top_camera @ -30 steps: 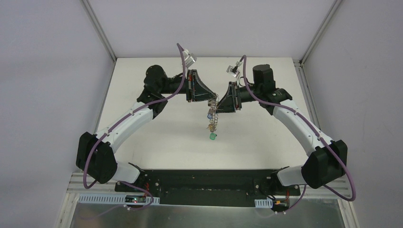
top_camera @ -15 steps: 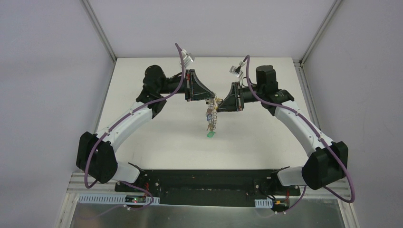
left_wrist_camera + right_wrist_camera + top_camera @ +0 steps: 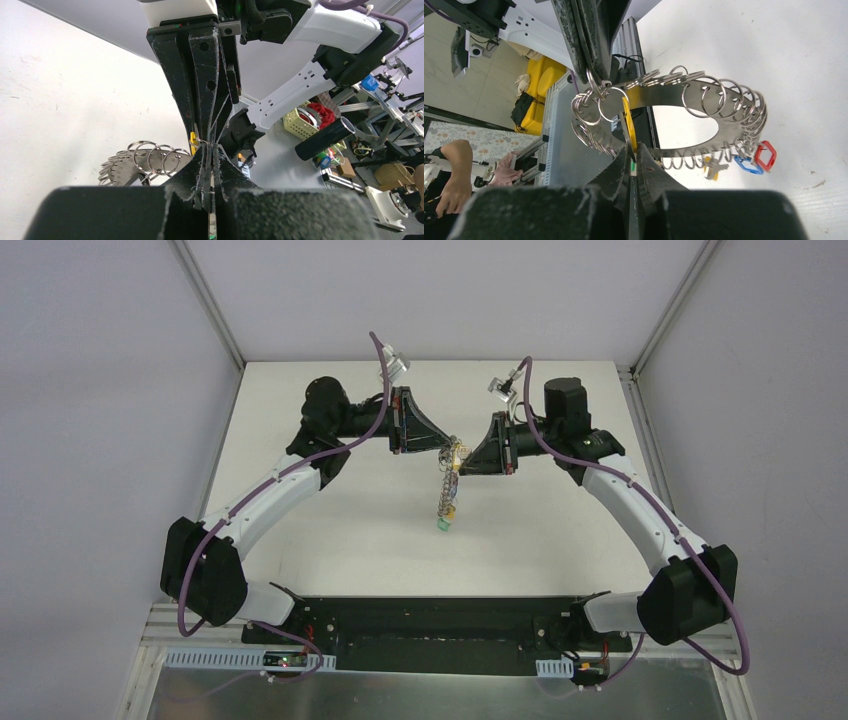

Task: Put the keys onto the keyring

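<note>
The keyring (image 3: 447, 488), a flat grey ring fringed with wire loops, hangs in the air between my two grippers above the table. My left gripper (image 3: 443, 448) is shut on a wire loop at the ring's top edge; in the left wrist view (image 3: 211, 148) the ring (image 3: 135, 165) lies to its left. My right gripper (image 3: 466, 455) is shut on a yellow-headed key (image 3: 626, 117) that sits at the ring (image 3: 696, 95); its tips show in the right wrist view (image 3: 634, 154). A red key (image 3: 765, 155), a blue key (image 3: 746, 165) and a green key (image 3: 441, 525) dangle from the ring.
The white table (image 3: 330, 520) lies under the hanging ring, walled at the back and both sides. A black base rail (image 3: 430, 625) runs along the near edge. The two arms arch in from left and right.
</note>
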{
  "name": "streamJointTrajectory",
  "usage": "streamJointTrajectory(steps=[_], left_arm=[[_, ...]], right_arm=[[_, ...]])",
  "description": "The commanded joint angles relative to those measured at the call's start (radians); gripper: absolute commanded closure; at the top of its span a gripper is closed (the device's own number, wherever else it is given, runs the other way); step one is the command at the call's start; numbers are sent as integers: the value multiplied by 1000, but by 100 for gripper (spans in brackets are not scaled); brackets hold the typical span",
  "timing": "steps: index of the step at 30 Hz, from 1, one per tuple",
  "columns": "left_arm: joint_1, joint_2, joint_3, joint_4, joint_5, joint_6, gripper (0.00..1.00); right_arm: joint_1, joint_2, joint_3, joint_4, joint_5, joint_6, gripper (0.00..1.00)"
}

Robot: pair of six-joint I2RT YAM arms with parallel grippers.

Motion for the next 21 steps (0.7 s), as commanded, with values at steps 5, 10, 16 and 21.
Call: streamJointTrajectory(steps=[5,10,16,21], left_arm=[[9,-43,42,-183,20,218,100],[6,-41,76,-354,-4,367,100],[-12,-26,86,-375,-5,387,100],[-25,-16,91,-379,-1,393,100]], right_arm=[[-22,-58,44,-155,56,-175,100],[-19,-61,56,-190,72,-196,100],[15,-37,84,-223,121,-211,100],[47,-16,108,-244,158,-224,100]])
